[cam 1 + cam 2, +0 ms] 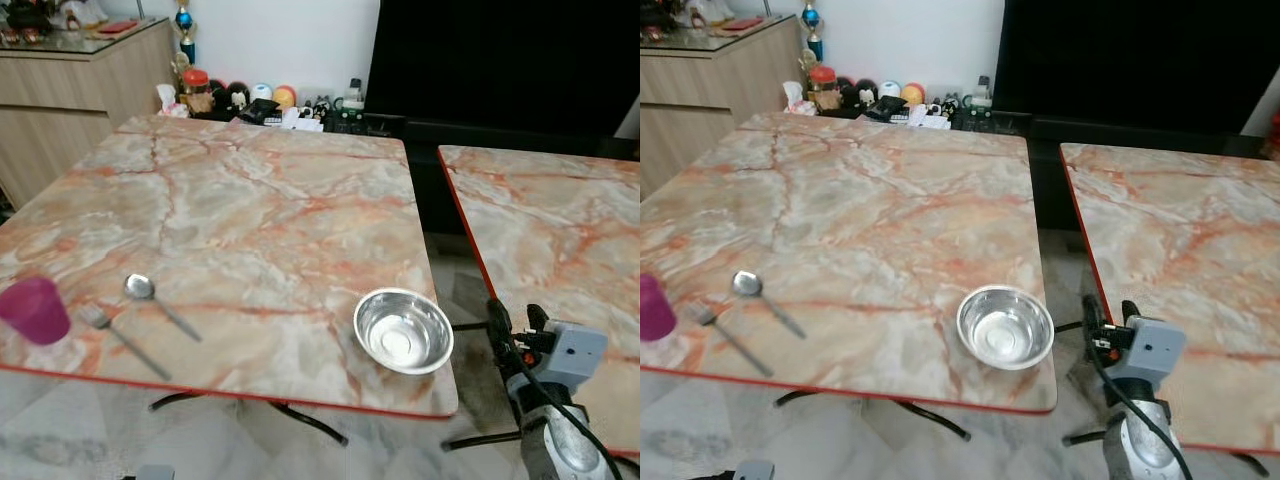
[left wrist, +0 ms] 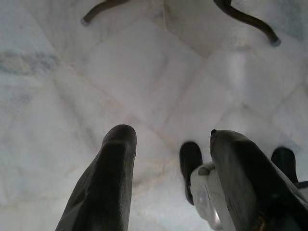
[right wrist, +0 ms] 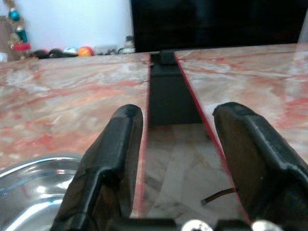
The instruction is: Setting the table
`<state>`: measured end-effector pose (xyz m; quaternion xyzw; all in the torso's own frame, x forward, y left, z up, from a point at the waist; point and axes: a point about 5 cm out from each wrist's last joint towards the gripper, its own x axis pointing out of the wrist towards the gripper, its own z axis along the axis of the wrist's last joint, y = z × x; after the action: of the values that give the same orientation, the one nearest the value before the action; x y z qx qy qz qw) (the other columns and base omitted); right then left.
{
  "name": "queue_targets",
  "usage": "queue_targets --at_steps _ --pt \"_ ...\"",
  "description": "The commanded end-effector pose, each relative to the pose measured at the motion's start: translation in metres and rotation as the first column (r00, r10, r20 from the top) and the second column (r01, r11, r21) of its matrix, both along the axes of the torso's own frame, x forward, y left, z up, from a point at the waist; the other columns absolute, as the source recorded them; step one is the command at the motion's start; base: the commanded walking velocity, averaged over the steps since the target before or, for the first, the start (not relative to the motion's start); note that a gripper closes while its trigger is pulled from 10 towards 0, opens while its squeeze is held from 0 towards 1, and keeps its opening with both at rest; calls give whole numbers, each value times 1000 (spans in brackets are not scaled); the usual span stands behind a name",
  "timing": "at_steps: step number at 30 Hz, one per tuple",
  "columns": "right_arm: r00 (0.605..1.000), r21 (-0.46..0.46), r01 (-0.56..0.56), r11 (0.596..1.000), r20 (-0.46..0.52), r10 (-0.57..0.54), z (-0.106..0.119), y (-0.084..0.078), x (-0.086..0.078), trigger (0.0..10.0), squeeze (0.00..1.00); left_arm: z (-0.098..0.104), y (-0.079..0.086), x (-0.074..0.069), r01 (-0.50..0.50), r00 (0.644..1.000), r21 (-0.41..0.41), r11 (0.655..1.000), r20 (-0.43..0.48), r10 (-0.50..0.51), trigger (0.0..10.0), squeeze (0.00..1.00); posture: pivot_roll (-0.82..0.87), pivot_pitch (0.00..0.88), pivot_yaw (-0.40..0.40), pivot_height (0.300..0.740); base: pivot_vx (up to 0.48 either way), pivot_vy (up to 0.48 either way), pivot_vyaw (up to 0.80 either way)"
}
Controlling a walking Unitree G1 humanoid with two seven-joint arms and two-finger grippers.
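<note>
— Where is the table setting right now?

— The steel bowl (image 1: 403, 330) sits at the near right corner of the marble-patterned worktop (image 1: 250, 200). Far along the same near edge lie a spoon (image 1: 158, 303) and a fork (image 1: 120, 340), side by side and slanted, and beyond them a pink cup (image 1: 33, 309) at the left corner.

— Any writing or labels on them?

— None that I can read. The bowl is plain metal, and the jars and small toys (image 1: 250, 100) along the wall behind the worktop are too small to make out.

— What is cut off or hard to see?

— In the right eye view the frame edge slices the pink cup. A second worktop (image 1: 560, 260) on my right runs out of the picture, and a big black screen (image 1: 500, 60) behind it shows no detail. A wooden cabinet (image 1: 70, 90) stands at the far left, partly cropped.

— And your end effectors?

— My right end effector (image 3: 175, 159) is held up in the gap between the two worktops, just right of the bowl; its two black fingers (image 3: 113, 159) are spread apart with nothing between them. From its wrist the bowl's rim appears beside one finger, not between the two. My left end effector (image 2: 168, 178) hangs low over the pale tiled floor (image 2: 120, 72), fingers apart and empty, well away from the cutlery above.
</note>
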<state>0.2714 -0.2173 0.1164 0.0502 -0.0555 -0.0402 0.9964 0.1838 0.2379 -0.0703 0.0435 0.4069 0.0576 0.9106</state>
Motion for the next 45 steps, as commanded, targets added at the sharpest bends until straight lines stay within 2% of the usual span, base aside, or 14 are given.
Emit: queue_targets --at_steps 1,6,7,9,10,11,13,17,18,23,26,34,40,45 --pt "1000 17 -21 1000 -11 21 -1 5 -2 10000 0 -6 2 -12 -18 999 -2 1000 -37 18 10000 0 1 71 -60 740 0 0 0" --pt "997 40 -59 997 -38 60 -6 10 -10 10000 0 -6 1 -12 -14 999 -4 1000 -39 14 10000 0 1 72 -62 740 0 0 0" --pt "998 102 -41 994 -47 46 -8 10 -12 10000 0 -6 1 -13 -15 999 -4 1000 -39 15 10000 0 3 69 -64 740 0 0 0" --pt "997 260 -32 965 -61 50 -11 15 -18 10000 0 -6 1 -13 -14 999 -3 1000 -40 14 10000 0 3 68 -64 740 0 0 0" --pt "997 260 -32 965 -61 50 -11 15 -18 10000 0 -6 1 -13 -14 999 -3 1000 -40 14 10000 0 3 68 -64 740 0 0 0" --pt "995 335 -56 941 -59 80 -11 19 -19 10000 0 -6 1 -13 -14 999 -3 1000 -41 14 10000 0 3 67 -63 740 0 0 0" --pt "991 368 -86 926 -62 117 -10 24 -20 10000 0 -6 1 -13 -11 999 -4 1000 -41 11 10000 0 3 67 -63 740 0 0 0" --pt "987 418 -73 905 -99 125 -13 24 -18 10000 0 -6 1 -12 -10 999 -5 1000 -40 10 10000 0 1 66 -63 740 0 0 0" --pt "984 464 -65 883 -119 136 -14 24 -15 10000 0 -6 1 -11 -9 999 -6 1000 -38 9 10000 0 5 67 -64 740 0 0 0" --pt "983 497 -49 866 -131 131 -13 22 -15 10000 0 -6 1 -11 -10 999 -6 1000 -38 10 10000 0 6 70 -65 740 0 0 0" --pt "984 590 22 807 -154 86 -22 13 -19 10000 0 -7 2 -14 -11 999 2 1000 -51 11 10000 0 7 72 -62 740 0 0 0" --pt "964 612 -33 790 -190 188 -28 19 -15 10000 0 -7 3 -14 -12 999 3 1000 -50 12 10000 0 11 74 -60 740 0 0 0" --pt "960 635 -44 771 -187 208 -27 21 -7 10000 0 -6 3 -12 -12 999 1 1000 -43 12 10000 0 12 72 -61 740 0 0 0" --pt "951 647 6 763 -239 196 -37 20 -5 10000 0 -6 3 -14 -4 999 3 1000 -47 4 10000 0 15 75 -58 740 0 0 0"
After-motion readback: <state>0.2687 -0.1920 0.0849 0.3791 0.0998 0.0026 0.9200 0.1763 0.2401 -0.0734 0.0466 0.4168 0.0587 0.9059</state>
